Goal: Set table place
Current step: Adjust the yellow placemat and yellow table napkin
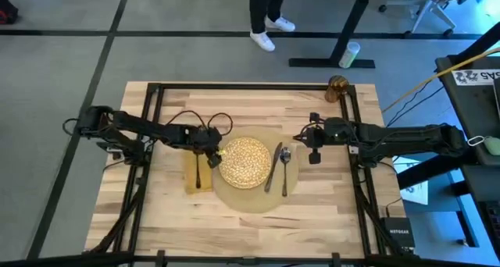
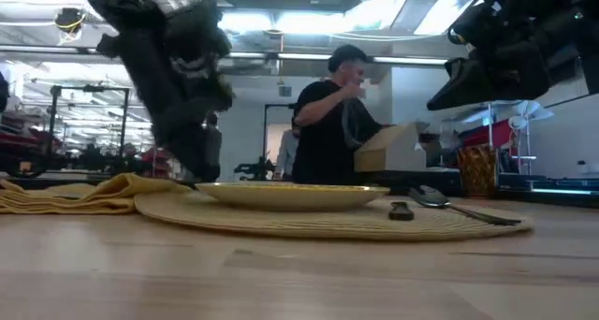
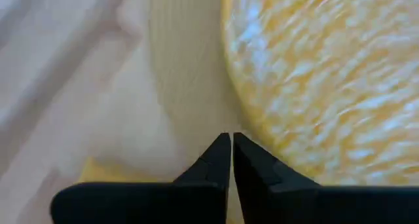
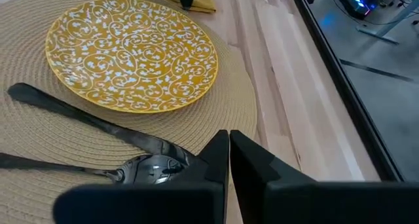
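Tan woven placemat (image 1: 246, 190) is laid near the middle of the table (image 1: 312, 220), and the yellow plate (image 1: 245, 162) is carried on it. Nearest in the low view, bare butcher-block wood is seen, then the placemat's rim with the plate above it. On the placemat to the plate's right, the knife (image 1: 273, 167) and the spoon (image 1: 285, 169) are laid side by side, lengthwise. To the plate's left, the napkin (image 1: 191, 177) is spread on the wood, partly under the placemat's edge, and the fork (image 1: 198, 172) is laid on it. The left gripper (image 1: 211, 152) is held low at the plate's left edge, just beside the fork's top, its fingers pressed together on nothing. The right gripper (image 1: 314, 154) is held above the table right of the spoon, fingers likewise closed and empty. Farther off, the glass (image 1: 337, 87) is stood at the far right corner. Beyond the table, 2 people are seen.
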You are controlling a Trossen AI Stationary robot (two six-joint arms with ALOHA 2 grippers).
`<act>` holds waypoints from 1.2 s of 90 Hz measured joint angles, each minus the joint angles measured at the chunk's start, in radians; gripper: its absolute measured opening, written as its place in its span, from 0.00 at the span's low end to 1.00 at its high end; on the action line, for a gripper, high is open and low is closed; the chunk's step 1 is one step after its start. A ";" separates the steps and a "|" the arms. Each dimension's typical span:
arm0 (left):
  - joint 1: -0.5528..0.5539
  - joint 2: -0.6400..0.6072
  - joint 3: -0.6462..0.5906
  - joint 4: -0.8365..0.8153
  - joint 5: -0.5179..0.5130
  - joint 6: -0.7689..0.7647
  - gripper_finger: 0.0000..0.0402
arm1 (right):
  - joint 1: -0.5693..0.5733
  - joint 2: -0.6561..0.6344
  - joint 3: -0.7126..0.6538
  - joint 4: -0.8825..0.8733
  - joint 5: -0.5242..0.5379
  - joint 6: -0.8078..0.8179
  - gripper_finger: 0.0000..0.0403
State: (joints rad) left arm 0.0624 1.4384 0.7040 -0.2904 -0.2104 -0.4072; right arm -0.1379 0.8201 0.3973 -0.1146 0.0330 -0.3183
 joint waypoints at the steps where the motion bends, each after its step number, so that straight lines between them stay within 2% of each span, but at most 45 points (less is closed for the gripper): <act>1: -0.003 -0.003 0.004 -0.014 -0.003 -0.001 0.00 | 0.000 0.000 0.000 0.000 0.000 0.000 0.00; 14: -0.031 -0.044 0.044 -0.215 -0.060 -0.070 0.00 | 0.000 0.000 0.000 0.000 0.000 0.000 0.00; 34: -0.093 -0.059 0.046 -0.576 -0.113 -0.353 0.00 | 0.000 0.000 0.000 -0.001 0.000 0.000 0.00; 63: -0.148 -0.063 0.037 -0.800 -0.135 -0.629 0.00 | 0.000 0.000 0.000 -0.019 0.000 -0.001 0.00; 81: -0.132 -0.064 -0.005 -0.810 -0.141 -0.673 0.00 | 0.000 0.000 0.000 -0.024 0.000 -0.001 0.00; 108: -0.061 -0.064 -0.090 -0.574 -0.134 -0.584 0.00 | 0.000 0.000 0.000 -0.042 0.000 -0.001 0.00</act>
State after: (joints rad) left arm 0.0019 1.3743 0.6144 -0.8648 -0.3439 -0.9915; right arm -0.1379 0.8201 0.3977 -0.1562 0.0327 -0.3195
